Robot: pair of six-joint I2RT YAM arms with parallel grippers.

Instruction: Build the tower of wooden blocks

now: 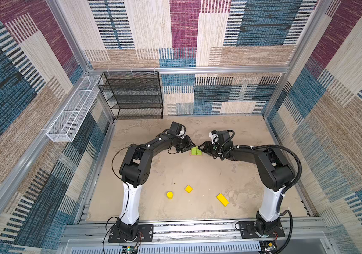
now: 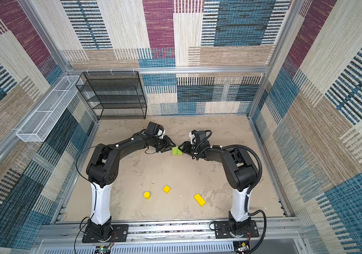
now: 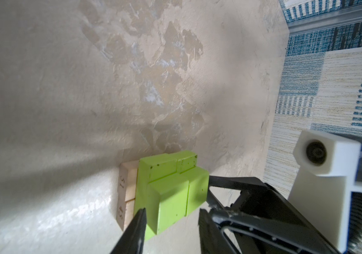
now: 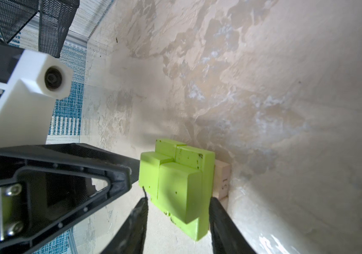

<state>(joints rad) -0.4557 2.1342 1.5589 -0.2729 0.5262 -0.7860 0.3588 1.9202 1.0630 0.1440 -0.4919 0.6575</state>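
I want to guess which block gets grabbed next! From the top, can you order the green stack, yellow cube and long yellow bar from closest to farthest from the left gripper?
From the left gripper, in a top view:
1. Green stack: right at its fingertips.
2. Yellow cube: toward the front, near the middle.
3. Long yellow bar: front, on the right side.

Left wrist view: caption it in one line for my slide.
Left pincer flanks lime-green blocks stacked on tan planks on the beige tabletop.

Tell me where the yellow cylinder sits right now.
In both top views the yellow cylinder stands on the table near the front edge, just left of the yellow cube, well clear of the lime-green stack.
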